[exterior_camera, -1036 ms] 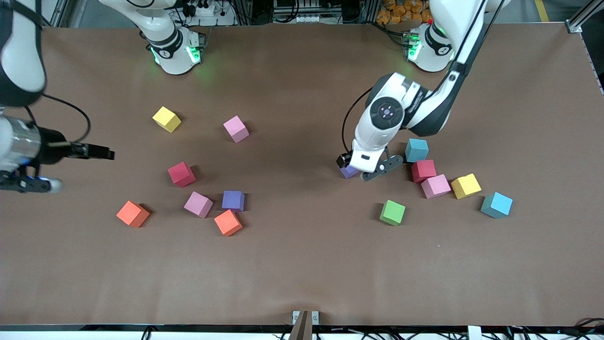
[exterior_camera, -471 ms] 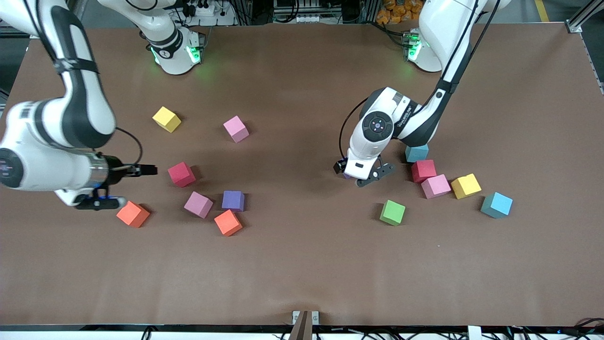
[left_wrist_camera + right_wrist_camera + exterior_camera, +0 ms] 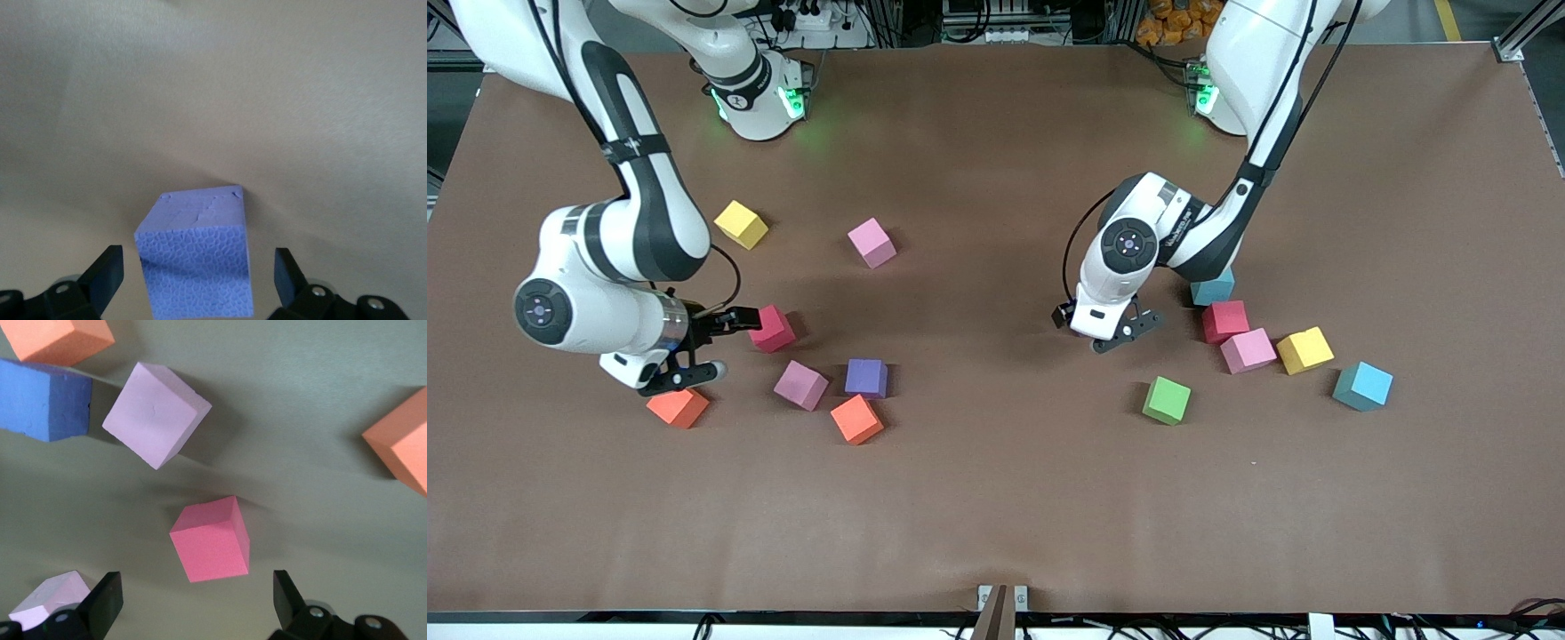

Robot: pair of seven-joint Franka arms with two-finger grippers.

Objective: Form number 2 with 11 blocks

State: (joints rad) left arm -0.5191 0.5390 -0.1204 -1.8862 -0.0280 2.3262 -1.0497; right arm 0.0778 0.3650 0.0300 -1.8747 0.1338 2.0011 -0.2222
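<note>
Blocks: matte foam cubes, judged light, soft, compressible, non-slip. Grip on two parallel side faces, moderate squeeze.

Left gripper [image 3: 193, 283]: fingers apart, straddling purple block [image 3: 197, 257], mid-frame in front view. Block is not clamped.

Right gripper [image 3: 193, 603]: fingers apart, over red block [image 3: 211, 540], mid-frame toward the frame's left side in front view.

Cubes have no long axis; red block sits rotated relative to fingers, so align wrist first. Number 2 not started; blocks scattered.

A brown table [image 3: 996, 516] carries everything; a small metal bracket [image 3: 1001, 597] sits at its nearest edge, midway.
</note>
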